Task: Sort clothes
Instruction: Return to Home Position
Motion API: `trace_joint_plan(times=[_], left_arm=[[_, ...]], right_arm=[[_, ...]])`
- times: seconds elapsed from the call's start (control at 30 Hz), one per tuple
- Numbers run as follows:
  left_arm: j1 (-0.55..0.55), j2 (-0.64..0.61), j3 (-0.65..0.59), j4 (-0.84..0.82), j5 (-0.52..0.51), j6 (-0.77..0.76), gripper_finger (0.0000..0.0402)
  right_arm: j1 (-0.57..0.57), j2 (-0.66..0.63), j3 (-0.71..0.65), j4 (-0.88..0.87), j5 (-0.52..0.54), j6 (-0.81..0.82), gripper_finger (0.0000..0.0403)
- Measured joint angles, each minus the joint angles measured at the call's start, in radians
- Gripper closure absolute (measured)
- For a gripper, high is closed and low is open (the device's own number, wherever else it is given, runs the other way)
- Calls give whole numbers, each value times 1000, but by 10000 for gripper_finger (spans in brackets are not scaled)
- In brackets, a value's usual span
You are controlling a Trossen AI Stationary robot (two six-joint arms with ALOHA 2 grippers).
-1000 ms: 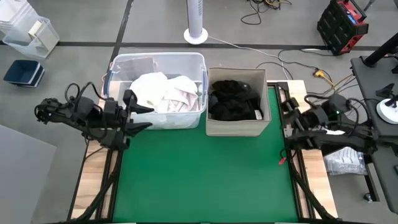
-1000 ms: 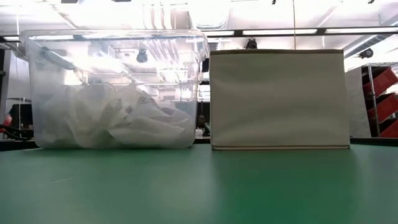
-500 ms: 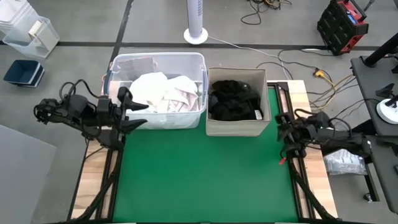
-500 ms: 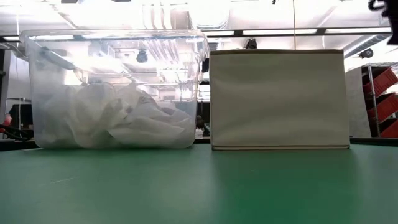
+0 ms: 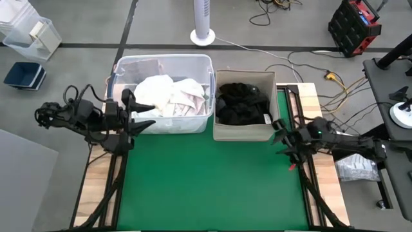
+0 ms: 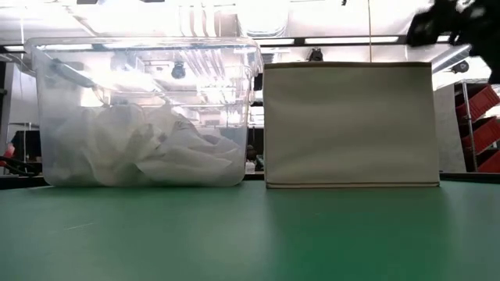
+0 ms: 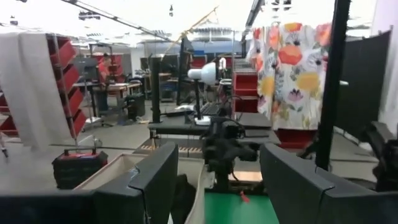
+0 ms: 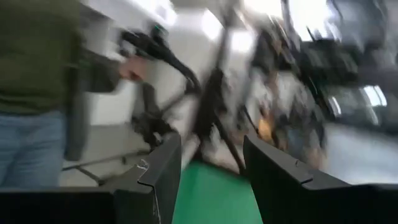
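clothes, where: all binned at 12 o'clock of the green mat [image 5: 206, 187]; none lies on the mat.
white clothes [image 5: 168, 93]: heaped in the clear bin [image 5: 161, 58], to about half the bin's height.
dark clothes [image 5: 241, 103]: bunched in the fabric bin [image 5: 244, 132], just right of the clear bin.
axis, white heap: crumpled; the spread runs roughly 9-to-3 along the clear bin's long side, no clear front or collar end.
axis, dark heap: a wad with no readable long axis, can't tell which way any garment points.
left gripper [image 5: 149, 116]: 10 o'clock edge of the mat, just beside the clear bin's near left corner, jaws spread, nothing in them.
right gripper [image 5: 277, 136]: 2 o'clock edge of the mat, close to the fabric bin's near right corner, jaws spread, nothing in them.
step, judged: sorting looks done; arms parking.
risk 1: the right gripper swinging wide could clip the fabric bin's corner and shove the light bin.
risk 2: the left gripper's spread fingers could catch the clear bin's wall or rim.
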Motion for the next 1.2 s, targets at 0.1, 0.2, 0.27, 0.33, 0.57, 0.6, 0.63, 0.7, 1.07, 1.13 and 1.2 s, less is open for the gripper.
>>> trace_joint_plan(times=[0.1,0.2,0.27,0.33,0.57,0.6,0.63,0.7,1.07,1.13,1.2], left_arm=[[0,-13,0,-40,45,12,197],[0,-65,-24,-140,130,9,197],[0,-114,-74,-112,164,1,197],[0,-168,-144,-43,183,2,197],[-1,-297,-304,83,332,-5,197],[-1,-316,-336,62,369,-20,197],[-2,-337,-375,75,385,-50,197],[-2,-384,-468,164,384,-145,197],[-8,-466,-937,686,708,-285,197],[-8,-466,-966,619,709,-288,197],[-7,-464,-947,518,615,-296,197]], right_arm=[[0,13,0,-149,143,-11,242],[0,17,0,-207,193,-103,243],[0,15,-1,-218,185,-175,241],[0,4,-1,-217,186,-194,237],[0,-3,-1,-204,187,-107,227],[0,-3,-1,-204,188,-104,225],[0,-3,-1,-204,188,-104,224],[0,-4,-1,-198,188,-102,222],[0,-4,-1,-187,188,-80,238],[0,-3,-1,-186,188,-79,241],[0,-4,-1,-185,190,-78,244]])
